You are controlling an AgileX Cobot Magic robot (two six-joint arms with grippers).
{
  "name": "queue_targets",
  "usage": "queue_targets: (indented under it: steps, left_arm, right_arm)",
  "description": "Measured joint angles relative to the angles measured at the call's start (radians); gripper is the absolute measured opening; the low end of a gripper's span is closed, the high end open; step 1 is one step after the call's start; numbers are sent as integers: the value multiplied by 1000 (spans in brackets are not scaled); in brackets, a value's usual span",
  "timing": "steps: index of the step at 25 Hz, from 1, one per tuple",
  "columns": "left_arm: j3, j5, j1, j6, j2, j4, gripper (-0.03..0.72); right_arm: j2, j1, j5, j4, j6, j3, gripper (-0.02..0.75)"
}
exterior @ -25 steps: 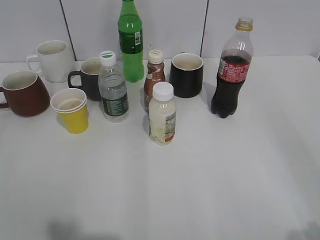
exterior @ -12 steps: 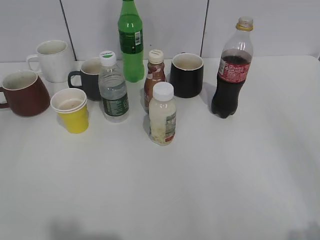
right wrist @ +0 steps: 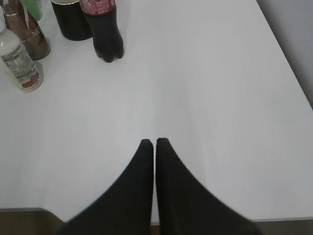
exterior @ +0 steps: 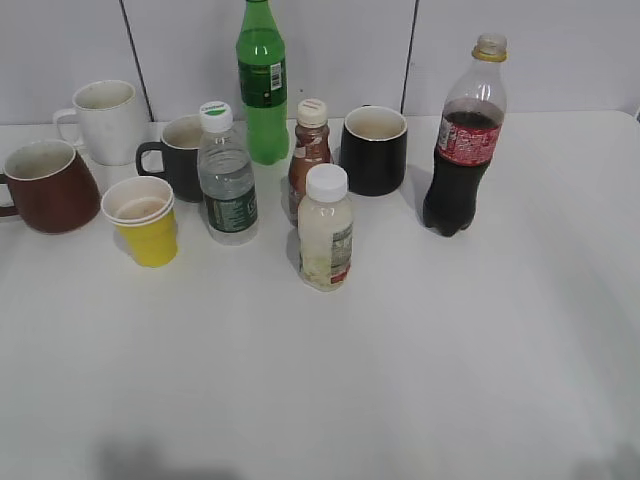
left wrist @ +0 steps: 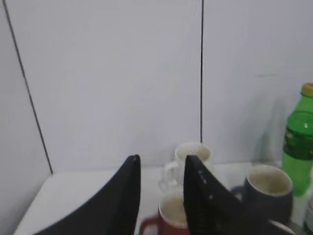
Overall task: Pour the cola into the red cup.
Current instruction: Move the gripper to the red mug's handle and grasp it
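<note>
The cola bottle (exterior: 463, 140), clear with a red label, dark liquid and no cap, stands upright at the back right; it also shows in the right wrist view (right wrist: 104, 29). The red cup (exterior: 48, 187), a maroon mug with a pale inside, stands at the far left. In the left wrist view the red cup (left wrist: 168, 223) sits low between the fingers. My left gripper (left wrist: 161, 160) is open and empty, back from the cup. My right gripper (right wrist: 155, 142) is shut and empty above the bare table near its front edge. Neither gripper shows in the exterior view.
A white mug (exterior: 104, 120), a dark grey mug (exterior: 180, 155), a yellow paper cup (exterior: 143, 220), a water bottle (exterior: 227, 175), a green bottle (exterior: 262, 80), a brown bottle (exterior: 308, 155), a white-capped bottle (exterior: 326, 228) and a black mug (exterior: 374, 150) stand between the cup and the cola.
</note>
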Motion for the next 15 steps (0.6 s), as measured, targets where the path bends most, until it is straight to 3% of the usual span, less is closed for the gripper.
queue_targets:
  steps: [7, 11, 15]
  left_arm:
    - [1, -455, 21, 0, 370, 64, 237]
    - [14, -569, 110, 0, 532, 65, 237]
    - [116, -789, 190, 0, 704, 45, 237]
  right_arm:
    - [0, 0, 0, 0, 0, 0, 0]
    - [0, 0, 0, 0, 0, 0, 0]
    - [0, 0, 0, 0, 0, 0, 0]
